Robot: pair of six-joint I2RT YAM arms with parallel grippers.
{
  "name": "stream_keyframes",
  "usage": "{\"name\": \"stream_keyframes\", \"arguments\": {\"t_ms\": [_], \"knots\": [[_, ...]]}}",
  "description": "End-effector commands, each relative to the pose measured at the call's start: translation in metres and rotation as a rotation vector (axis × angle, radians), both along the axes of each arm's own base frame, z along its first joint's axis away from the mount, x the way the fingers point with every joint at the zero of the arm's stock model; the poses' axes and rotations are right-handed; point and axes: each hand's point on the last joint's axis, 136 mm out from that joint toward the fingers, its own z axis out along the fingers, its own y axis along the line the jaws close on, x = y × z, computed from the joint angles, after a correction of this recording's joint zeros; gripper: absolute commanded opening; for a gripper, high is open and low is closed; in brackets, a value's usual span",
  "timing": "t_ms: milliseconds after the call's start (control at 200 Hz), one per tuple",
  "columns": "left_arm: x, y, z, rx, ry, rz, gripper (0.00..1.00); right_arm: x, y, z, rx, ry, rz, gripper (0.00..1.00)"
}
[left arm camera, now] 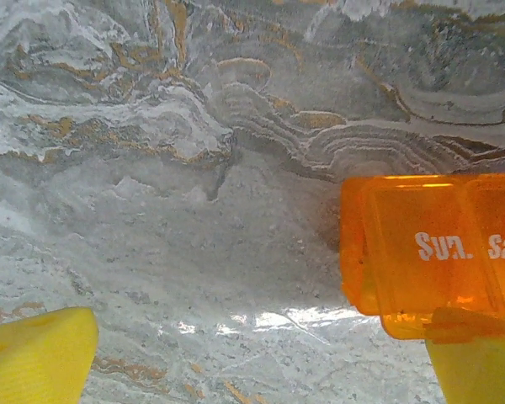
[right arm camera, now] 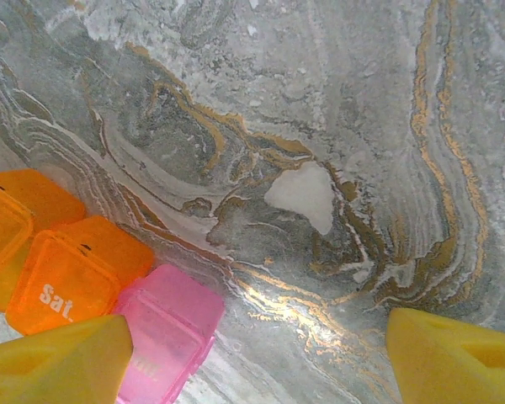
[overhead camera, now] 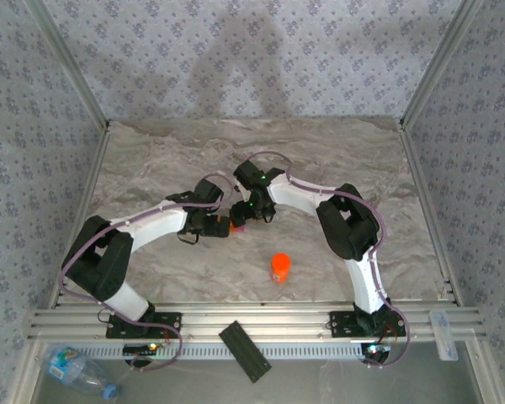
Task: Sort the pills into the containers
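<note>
So you've got both arms crowded over the weekly pill organizer [overhead camera: 235, 225] around the middle of the worktop [overhead camera: 151, 160]. Makes sense to me: one claw could brace it while the other works a lid. The orange pill bottle [overhead camera: 280, 267] stands upright toward the near edge, apart from the organizer. I'd guess that keeps it out from under the arms but in easy reach.

Left claw [left arm camera: 261, 353]: spread as wide as it goes, holding nothing. One yellow finger [left arm camera: 480, 370] sits right at the edge of the orange Sun. compartment [left arm camera: 429, 252], touching or just about, can't say for sure. The other finger is well clear over bare marble.

Right claw [right arm camera: 257, 341]: also released, a bit less wide, nothing between the jaws. One finger [right arm camera: 59, 362] overlaps the pink compartment [right arm camera: 172, 316] beside the Sat. compartment [right arm camera: 63, 282] — contact or just hovering above, I can't tell. Can't tell if any compartment has pills in it either.
</note>
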Motion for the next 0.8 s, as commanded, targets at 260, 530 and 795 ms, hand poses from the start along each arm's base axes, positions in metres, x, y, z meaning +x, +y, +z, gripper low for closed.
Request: {"name": "stream_keyframes", "arguments": {"t_ms": [260,530,795], "knots": [[0.019,0.006,0.020,0.007,-0.052,0.021,1.00,-0.012,-0.018,-0.021,-0.068,0.044,-0.009,0.81],[0.033,0.006,0.026,0.005,-0.067,0.025,1.00,-0.013,-0.018,-0.022,-0.073,0.042,-0.006,0.81],[0.040,0.006,0.020,0.007,-0.059,0.028,1.00,-0.014,-0.019,-0.022,-0.079,0.039,-0.004,0.81]]}}
